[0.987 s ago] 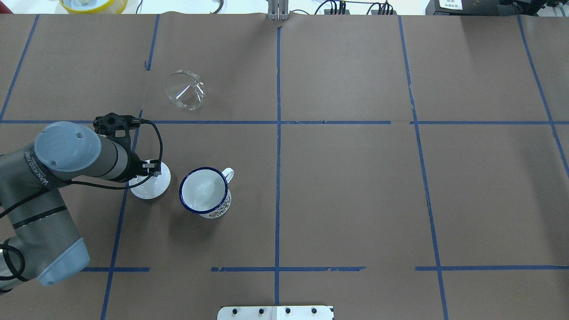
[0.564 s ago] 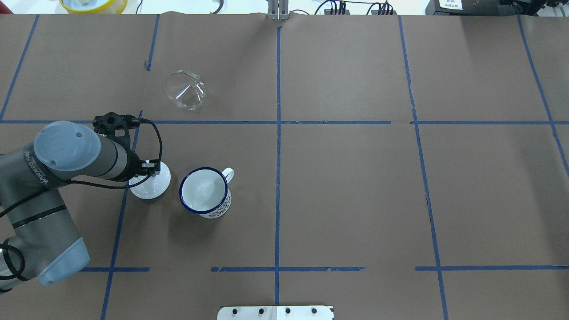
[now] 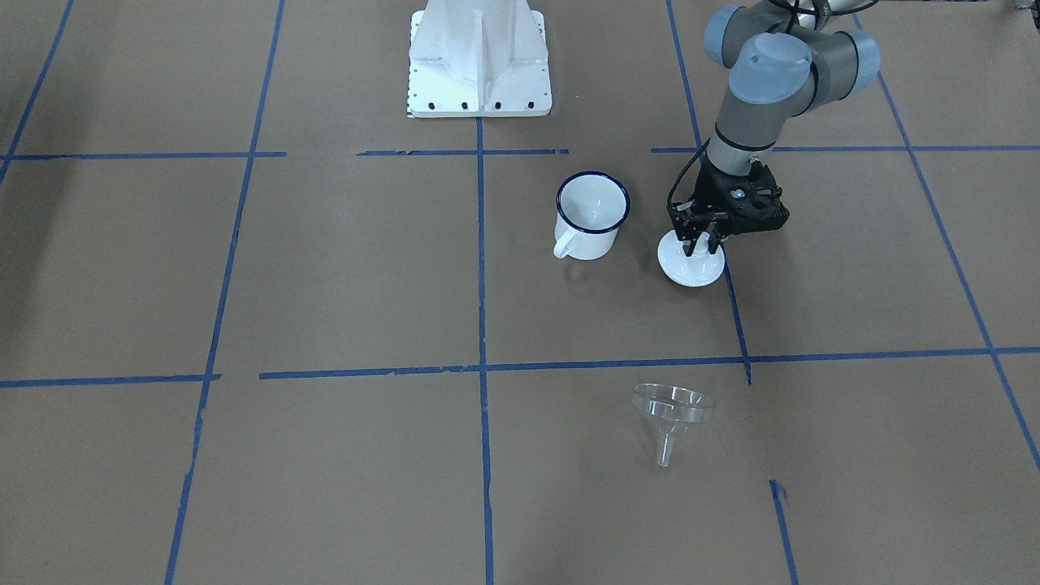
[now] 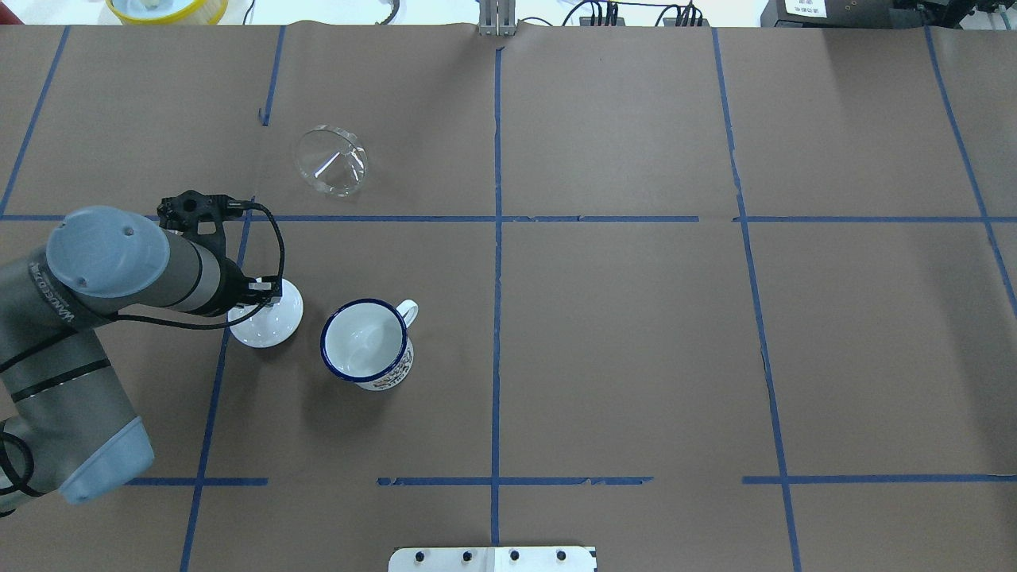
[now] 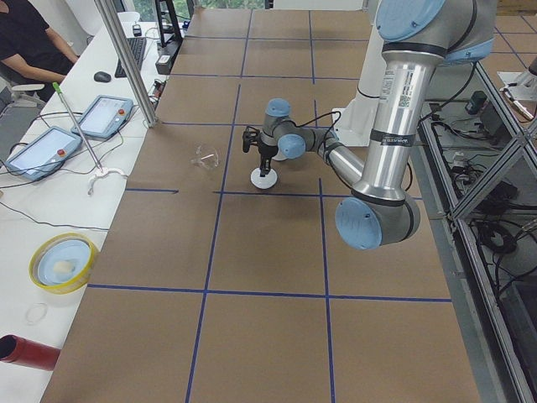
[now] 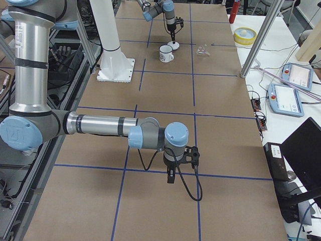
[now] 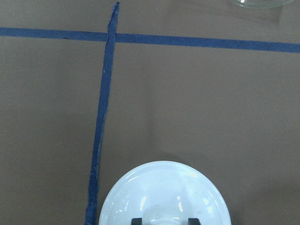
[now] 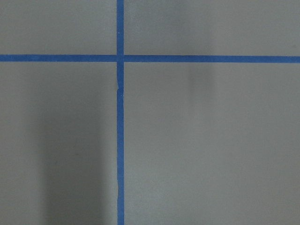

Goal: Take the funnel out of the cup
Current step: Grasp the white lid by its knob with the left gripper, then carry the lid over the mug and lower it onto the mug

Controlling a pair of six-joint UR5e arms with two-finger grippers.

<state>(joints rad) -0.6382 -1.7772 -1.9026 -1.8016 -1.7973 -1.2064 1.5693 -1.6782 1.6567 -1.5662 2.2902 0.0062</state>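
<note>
The clear funnel lies on its side on the brown table, apart from the cup; it also shows in the front view and at the top edge of the left wrist view. The white cup with a dark blue rim stands upright and empty. My left gripper is shut on the knob of a white round lid beside the cup, its fingertips on either side of the knob. My right gripper hangs over bare table far from these things; I cannot tell whether it is open or shut.
Blue tape lines divide the table into squares. The robot's white base stands behind the cup. A yellow dish sits past the far edge, and operators' desks with tablets lie beyond it.
My left arm has drawn back a little to the left, and the white lid has shifted slightly with it. The funnel and cup have not moved.
</note>
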